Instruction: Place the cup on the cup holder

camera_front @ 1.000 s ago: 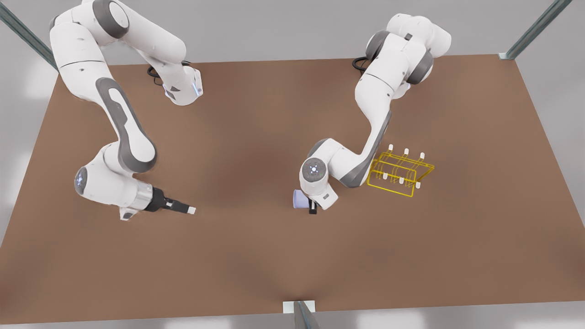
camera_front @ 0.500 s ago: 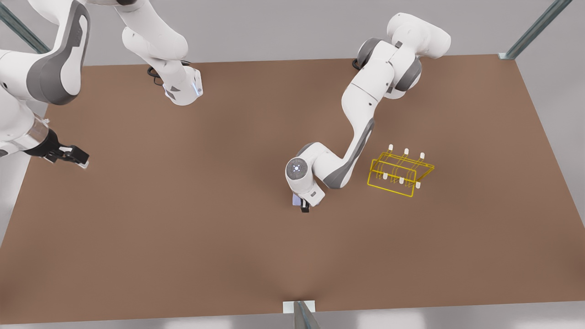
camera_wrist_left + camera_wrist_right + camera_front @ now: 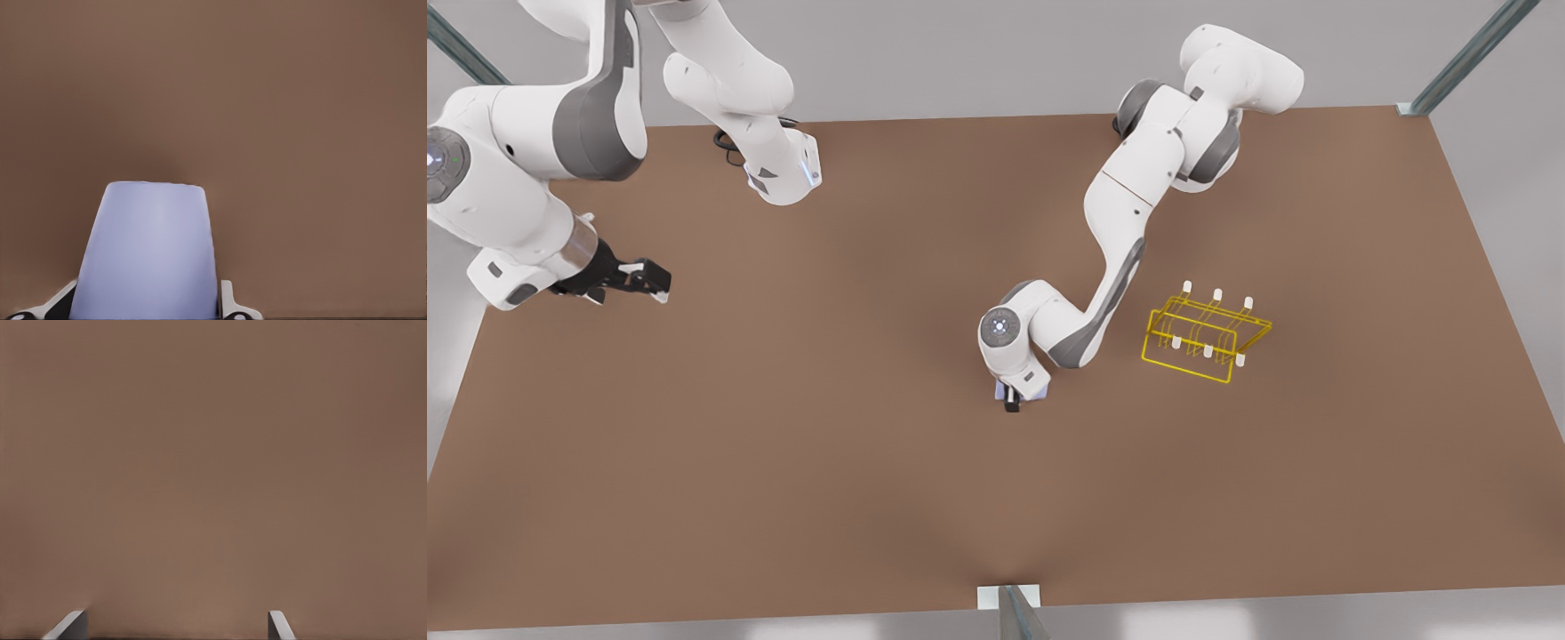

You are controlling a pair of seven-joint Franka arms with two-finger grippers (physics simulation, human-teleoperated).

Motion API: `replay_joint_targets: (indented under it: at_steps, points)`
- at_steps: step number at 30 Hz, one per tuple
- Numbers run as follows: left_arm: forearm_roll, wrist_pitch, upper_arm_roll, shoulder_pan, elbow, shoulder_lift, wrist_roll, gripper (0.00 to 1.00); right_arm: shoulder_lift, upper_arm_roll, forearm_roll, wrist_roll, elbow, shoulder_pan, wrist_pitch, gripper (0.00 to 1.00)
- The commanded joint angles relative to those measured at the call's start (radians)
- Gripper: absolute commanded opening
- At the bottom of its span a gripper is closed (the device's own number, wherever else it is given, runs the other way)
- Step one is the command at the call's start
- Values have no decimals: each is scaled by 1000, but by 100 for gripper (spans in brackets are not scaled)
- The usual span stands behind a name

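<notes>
Gripping the cup (image 3: 145, 253), the left end effector (image 3: 1013, 396) hovers beside the cup holder (image 3: 1206, 336) — right end effector (image 3: 640, 277) apart.

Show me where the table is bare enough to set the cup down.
Bare table spans between the right pincer and the left pincer, which holds the cup, and along the near edge. Crowded only around the cup holder.

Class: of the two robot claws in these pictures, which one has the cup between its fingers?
The left claw, mid-table beside the yellow holder, has the cup between its fingers. The right claw waits open at the table's edge.
</notes>
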Motion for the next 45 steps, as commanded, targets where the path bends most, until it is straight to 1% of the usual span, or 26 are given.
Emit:
replay_joint_targets:
  at_steps: [1,2,6,8,11,12,14,17,20,21,23,25,27,30,31,33,36,45]
  points:
    - [-7,32,-1,1,-1,5,31,90,0,12,12,-36,1,-24,-20,100]
    - [-9,28,-1,4,1,-1,62,70,-6,12,14,-34,1,-33,-23,100]
    - [-22,-33,-46,33,1,-29,154,71,-9,14,14,-23,-8,-24,-47,100]
    - [-26,-118,-118,97,10,-72,182,72,-8,12,15,-22,4,-28,-40,100]
    - [-26,-230,-119,128,12,-161,182,72,-17,12,15,-20,5,-25,-38,100]
    - [-24,-273,-119,127,13,-169,180,73,-21,12,15,-20,25,-31,-48,100]
    - [-1,-445,-102,127,22,-219,179,74,-23,12,15,-19,21,-34,-67,100]
    - [109,-580,-99,130,24,-242,176,73,-23,12,15,15,25,-27,-80,100]
    - [301,-779,-92,133,24,-270,143,73,-18,6,58,18,27,-37,-71,100]
    - [356,-811,-90,128,24,-276,113,73,-21,9,60,19,25,-36,-72,100]
    - [528,-854,-92,111,21,-261,48,73,-20,2,74,29,65,-36,-66,100]
    - [652,-963,-90,59,13,-218,24,73,2,6,64,58,91,-31,-58,100]
    - [694,-1026,-92,61,10,-173,-24,73,14,3,70,42,93,-36,12,100]
    - [662,-1155,-92,71,9,-146,2,73,23,14,57,42,107,-21,14,100]
    - [662,-1175,-89,73,9,-139,-1,73,41,12,61,42,119,-33,49,100]
    - [668,-1207,-41,61,9,-109,-7,73,43,11,55,58,107,-33,69,100]
    - [674,-1233,-15,48,9,-84,-19,73,43,9,55,58,105,-36,86,100]
    - [723,-1196,-12,53,15,-72,-45,73,48,9,55,58,105,-34,98,100]
